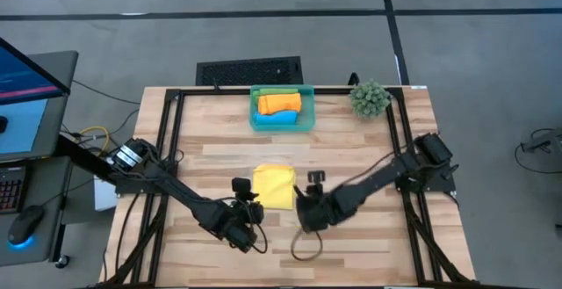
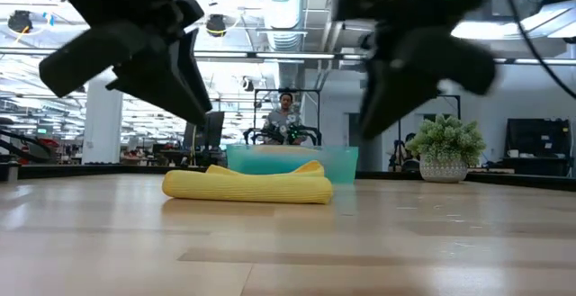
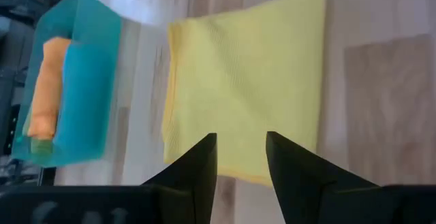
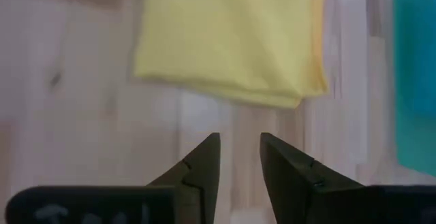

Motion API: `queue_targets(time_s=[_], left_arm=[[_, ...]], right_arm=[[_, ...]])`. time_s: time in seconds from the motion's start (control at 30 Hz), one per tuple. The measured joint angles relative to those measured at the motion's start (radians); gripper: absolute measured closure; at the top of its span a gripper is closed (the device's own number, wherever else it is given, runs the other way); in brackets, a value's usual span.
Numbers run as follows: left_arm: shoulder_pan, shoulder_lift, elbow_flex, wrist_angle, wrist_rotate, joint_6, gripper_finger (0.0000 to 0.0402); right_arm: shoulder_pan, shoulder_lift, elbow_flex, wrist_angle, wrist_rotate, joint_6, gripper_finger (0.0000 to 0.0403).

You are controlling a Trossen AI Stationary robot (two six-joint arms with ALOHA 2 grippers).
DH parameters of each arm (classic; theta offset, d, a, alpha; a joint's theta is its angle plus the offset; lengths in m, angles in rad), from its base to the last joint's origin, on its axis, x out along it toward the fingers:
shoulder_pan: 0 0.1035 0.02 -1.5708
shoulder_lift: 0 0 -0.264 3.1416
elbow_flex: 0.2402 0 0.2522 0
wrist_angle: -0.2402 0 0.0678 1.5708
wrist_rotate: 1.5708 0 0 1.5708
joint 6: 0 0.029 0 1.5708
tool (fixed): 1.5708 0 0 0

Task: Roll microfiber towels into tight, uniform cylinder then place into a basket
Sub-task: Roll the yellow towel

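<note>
— Yellow microfiber towel [image 1: 274, 186], soft and folded flat into a rough square: where does it lie?
— Near the middle of the pale wooden worktop [image 1: 219, 140], a little toward the front edge. Both arms hang just beside it.
— And the small translucent teal plastic basket [image 1: 282, 121]?
— At the middle of the back edge, well apart from the yellow towel. Inside it lie a rolled orange towel [image 1: 280, 103], a bright blue towel [image 1: 283, 116] and a strip of green towel [image 1: 274, 90] along the back wall.
— What is the left gripper [image 3: 242, 157] doing?
— It hovers by the towel's left edge, its two dark fingers [image 3: 203, 163] parted with a narrow gap, holding nothing.
— The right gripper [image 4: 240, 157]?
— Just off the towel's front right corner, over bare wood. Its fingers [image 4: 204, 163] are likewise apart and empty.
— Anything else on the worktop?
— A spiky green plant ball [image 1: 370, 98] in a pale pot at the back right corner. In the low view a person [image 2: 285, 116] stands in the room beyond the basket.
</note>
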Motion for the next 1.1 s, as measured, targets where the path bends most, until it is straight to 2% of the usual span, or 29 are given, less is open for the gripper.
queue_targets(time_s=[0.2, 0.3, 0.4, 0.5, 0.77, 0.93, 1.1], left_arm=[[-0.046, 0.000, -0.017, 0.045, 0.009, -0.056, 0.0281], [-0.070, 0.000, -0.073, 0.153, 0.012, -0.057, 0.0281], [-0.077, 0.000, -0.139, 0.286, 0.033, -0.050, 0.0281], [-0.077, 0.000, -0.177, 0.352, 0.043, -0.028, 0.0281], [-0.060, 0.000, -0.213, 0.429, 0.046, 0.049, 0.0281], [-0.061, 0.000, -0.209, 0.443, 0.099, 0.105, 0.0281], [-0.043, 0.000, -0.178, 0.446, 0.174, 0.134, 0.0281]], right_arm=[[0.134, 0.000, 0.000, -0.097, 0.131, 0.065, 0.0280], [0.173, 0.000, 0.000, -0.129, 0.185, 0.099, 0.0280], [0.186, 0.002, -0.007, -0.118, 0.193, 0.117, 0.0280], [0.185, 0.004, -0.041, -0.029, 0.197, 0.115, 0.0280], [0.159, 0.005, -0.153, 0.395, 0.196, 0.010, 0.0280], [0.155, 0.005, -0.154, 0.492, 0.193, -0.004, 0.0280], [0.127, 0.005, -0.154, 0.509, 0.123, 0.003, 0.0280]])
